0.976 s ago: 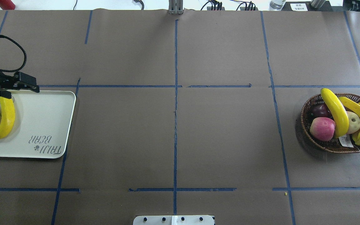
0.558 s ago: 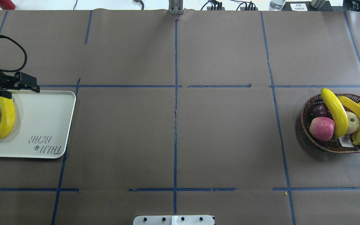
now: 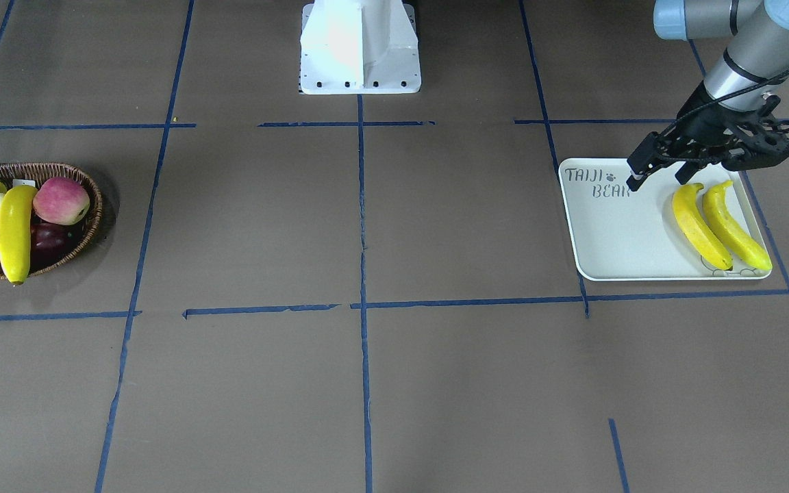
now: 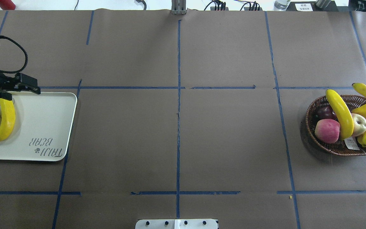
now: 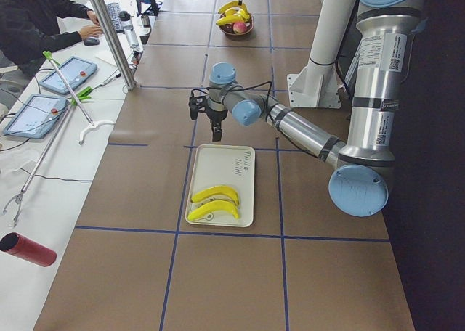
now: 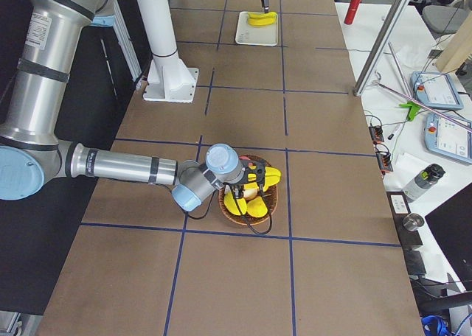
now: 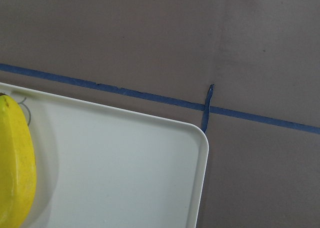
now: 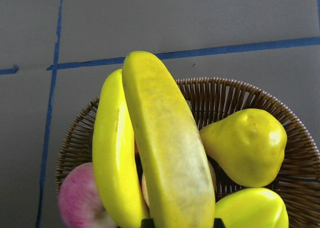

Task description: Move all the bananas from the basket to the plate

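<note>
Right jaws clamp a bright-yellow curved banana, raised just over the brown woven wicker basket. Slick skin though, so it could twist loose and drop on the bench. Left jaws hang spread over the pale rectangular tray.

Bright, even light falls from above in every view; shadows are soft and short, the basket throwing a faint one on the paper beside it; the white robot base glares, washed out; the banana close to the wrist lens looks slightly soft; the plate is sharp.
</note>
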Available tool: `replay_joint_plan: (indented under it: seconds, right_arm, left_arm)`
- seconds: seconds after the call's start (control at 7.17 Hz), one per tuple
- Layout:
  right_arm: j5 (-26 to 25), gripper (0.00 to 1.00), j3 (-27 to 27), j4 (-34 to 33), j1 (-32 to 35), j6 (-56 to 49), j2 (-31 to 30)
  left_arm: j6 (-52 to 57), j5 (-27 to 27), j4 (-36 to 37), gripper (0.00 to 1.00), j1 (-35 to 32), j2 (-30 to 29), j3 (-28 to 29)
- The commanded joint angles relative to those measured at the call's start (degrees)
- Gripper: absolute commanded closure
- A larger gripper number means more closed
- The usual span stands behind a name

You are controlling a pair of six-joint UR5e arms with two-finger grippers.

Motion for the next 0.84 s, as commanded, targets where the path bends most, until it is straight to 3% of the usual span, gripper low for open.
replay_joint_plan:
  seconds: [0.0, 0.14, 0.28, 0.42, 0.7]
  right_arm:
    - [1.14, 1.0, 5.73, -0.29, 1.78, 0.87, 1.35]
    - [2.36, 1.0, 6.19, -0.46, -1.26, 4.62, 6.07]
    - [2.72, 1.0, 6.02, -0.46, -6.69, 17.19, 14.12]
    - [-0.33, 1.0, 6.1, -0.55, -11.44, 27.84, 21.16]
    - [-11.36, 1.0, 7.76, -0.9, -21.89, 35.74, 26.06]
  left_arm:
    - [-0.11, -0.46, -0.15, 0.01, 0.09, -0.43, -0.25]
    - [-1.67, -0.64, -0.33, 0.01, 0.17, -2.09, -0.33]
    - [-7.0, -1.69, -0.77, 0.01, 0.52, -4.46, -0.42]
    - [-12.01, -3.96, -0.94, 0.01, 0.79, -7.18, -0.51]
    - [-22.03, -4.69, -4.44, 0.01, 2.45, -12.02, -0.42]
